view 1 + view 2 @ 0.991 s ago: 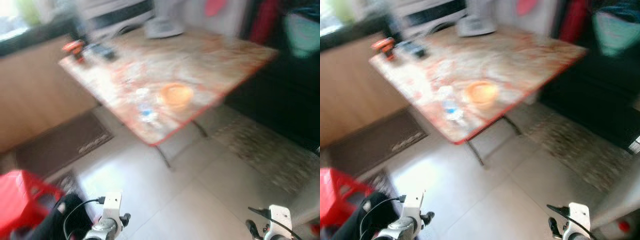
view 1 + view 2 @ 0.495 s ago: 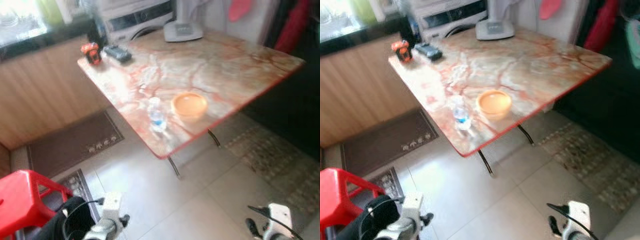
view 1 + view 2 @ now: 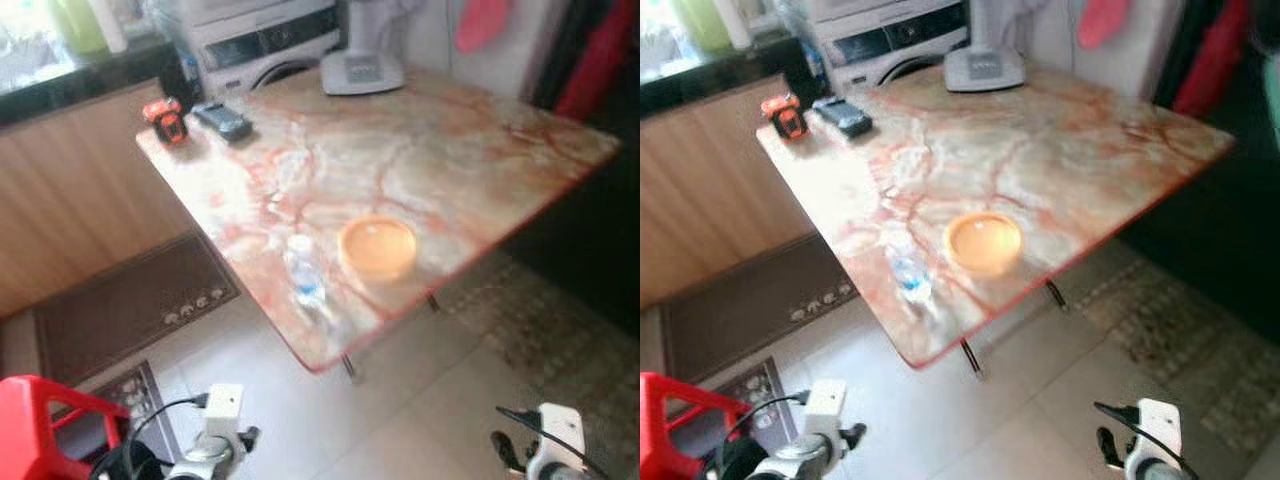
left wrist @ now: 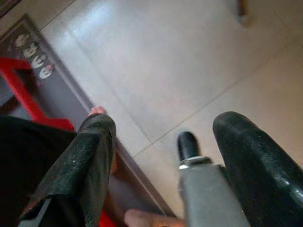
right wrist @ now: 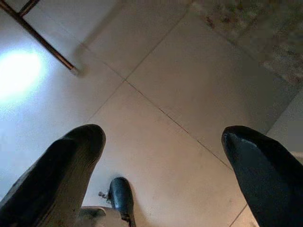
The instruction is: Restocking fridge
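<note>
A small clear water bottle [image 3: 305,275] with a blue label stands near the front corner of a marbled, red-edged folding table [image 3: 450,150]. An orange bowl [image 3: 377,248] sits just to the bottle's right. Both arms hang low, well short of the table: the left arm [image 3: 222,440] and the right arm [image 3: 550,450] show at the bottom edge. In the left wrist view my left gripper [image 4: 163,125] is open over pale floor tiles. In the right wrist view my right gripper [image 5: 163,137] is open above the tiles too, holding nothing.
An orange tape measure [image 3: 165,118], a dark handset [image 3: 224,120] and a white appliance base [image 3: 362,70] lie at the table's far side. A red stool [image 3: 40,420] stands at my left, by a brown mat [image 3: 130,300]. A patterned rug [image 3: 560,330] lies to the right.
The camera has moved: the picture is sharper and the table now sits closer and lower in frame. Bottle and bowl keep their places on the table. Both arms hang as before.
</note>
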`<state>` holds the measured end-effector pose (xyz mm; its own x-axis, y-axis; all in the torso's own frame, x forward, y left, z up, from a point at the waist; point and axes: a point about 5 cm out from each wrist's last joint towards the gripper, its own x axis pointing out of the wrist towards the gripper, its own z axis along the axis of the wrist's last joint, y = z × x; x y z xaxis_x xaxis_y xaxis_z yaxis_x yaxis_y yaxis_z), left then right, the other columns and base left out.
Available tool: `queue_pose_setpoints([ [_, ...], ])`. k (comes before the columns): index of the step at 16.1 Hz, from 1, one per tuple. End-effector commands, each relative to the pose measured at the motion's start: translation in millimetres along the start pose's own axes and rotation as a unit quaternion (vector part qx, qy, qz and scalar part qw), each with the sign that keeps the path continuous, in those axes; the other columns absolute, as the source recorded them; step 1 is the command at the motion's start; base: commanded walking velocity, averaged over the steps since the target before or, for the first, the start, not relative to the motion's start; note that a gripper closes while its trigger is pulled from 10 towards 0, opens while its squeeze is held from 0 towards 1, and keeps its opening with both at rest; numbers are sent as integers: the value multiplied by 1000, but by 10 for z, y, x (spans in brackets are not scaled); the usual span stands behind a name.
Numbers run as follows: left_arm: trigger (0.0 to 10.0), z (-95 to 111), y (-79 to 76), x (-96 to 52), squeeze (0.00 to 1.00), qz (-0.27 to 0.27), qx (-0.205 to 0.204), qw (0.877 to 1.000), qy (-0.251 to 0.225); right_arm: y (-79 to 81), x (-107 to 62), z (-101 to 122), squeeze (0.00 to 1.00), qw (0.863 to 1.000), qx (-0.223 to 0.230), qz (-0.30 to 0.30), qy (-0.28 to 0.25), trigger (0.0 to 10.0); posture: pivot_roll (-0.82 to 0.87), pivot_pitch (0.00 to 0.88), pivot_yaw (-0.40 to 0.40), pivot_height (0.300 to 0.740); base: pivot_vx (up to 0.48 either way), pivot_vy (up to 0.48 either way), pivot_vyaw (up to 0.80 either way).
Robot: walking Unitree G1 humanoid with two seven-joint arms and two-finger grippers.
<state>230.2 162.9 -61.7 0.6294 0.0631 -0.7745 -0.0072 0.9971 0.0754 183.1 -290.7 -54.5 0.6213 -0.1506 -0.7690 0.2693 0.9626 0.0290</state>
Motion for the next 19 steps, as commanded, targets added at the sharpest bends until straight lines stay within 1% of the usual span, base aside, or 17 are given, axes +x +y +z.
queue_pose_setpoints([
  [1, 10000, -45, 61, -9, 0, 24, 6, 1000, -7, 24, -1, -54, 0, 1000, 3, 3, 7, 10000, -113, 54, 77, 740, 0, 0, 0],
  [4, 10000, -37, 82, -27, 0, 60, -17, 997, -43, 7, -11, -81, 0, 1000, -13, 5, 13, 10000, -71, 74, 72, 740, 0, 0, 0],
  [6, 10000, -56, 113, -61, 0, 96, -51, 991, -80, -11, -26, -131, 0, 999, -31, 8, 23, 10000, -16, 114, 68, 740, 0, 0, 0],
  [8, 10000, -94, 135, -81, 0, 110, -63, 988, -92, -12, -36, -182, 0, 999, -33, 8, 27, 10000, -8, 126, 65, 740, 0, 0, 0],
  [9, 10000, -156, 168, -104, 0, 136, -88, 982, -93, -5, -45, -237, 0, 999, -33, 8, 33, 10000, -18, 121, 63, 740, 0, 0, 0],
  [10, 10000, -156, 377, -123, 0, 156, -96, 977, -105, -7, -53, -280, 0, 999, -32, 6, 37, 10000, -14, 115, 60, 740, 0, 0, 0],
  [11, 10000, -87, 727, -182, 0, 194, -99, 965, -143, -12, -67, -333, 0, 998, -35, 5, 42, 10000, 0, 107, 42, 740, 0, 0, 0],
  [12, 10000, -41, 841, -224, 0, 217, -96, 956, -170, -18, -78, -373, 0, 998, -40, 5, 47, 10000, 8, 105, 30, 740, 0, 0, 0],
  [13, 10000, 12, 869, -250, 0, 230, -97, 948, -196, -28, -88, -402, 0, 998, -45, 4, 52, 10000, 16, 102, 14, 740, 0, 0, 0],
  [14, 10000, 131, 923, -306, 0, 253, -115, 929, -246, -58, -110, -454, 0, 997, -50, 2, 58, 10000, 40, 104, -27, 740, 0, 0, 0],
  [15, 10000, 174, 942, -330, 0, 261, -126, 920, -265, -75, -121, -475, 0, 997, -53, 1, 61, 10000, 44, 104, -32, 740, 0, 0, 0],
  [16, 10000, 243, 994, -365, 0, 272, -127, 909, -289, -101, -135, -499, 0, 996, -62, 1, 68, 10000, 71, 104, -65, 740, 0, 0, 0],
  [17, 10000, 358, 1065, -419, 0, 279, -131, 894, -326, -126, -150, -525, 0, 995, -69, -1, 73, 10000, 81, 104, -78, 740, 0, 0, 0],
  [18, 10000, 387, 1080, -436, 0, 279, -132, 889, -337, -135, -156, -535, 0, 995, -69, -1, 74, 10000, 82, 103, -81, 740, 0, 0, 0],
  [19, 10000, 564, 1148, -521, 0, 282, -119, 869, -389, -156, -171, -561, 0, 995, -68, -5, 75, 10000, 91, 103, -91, 740, 0, 0, 0],
])
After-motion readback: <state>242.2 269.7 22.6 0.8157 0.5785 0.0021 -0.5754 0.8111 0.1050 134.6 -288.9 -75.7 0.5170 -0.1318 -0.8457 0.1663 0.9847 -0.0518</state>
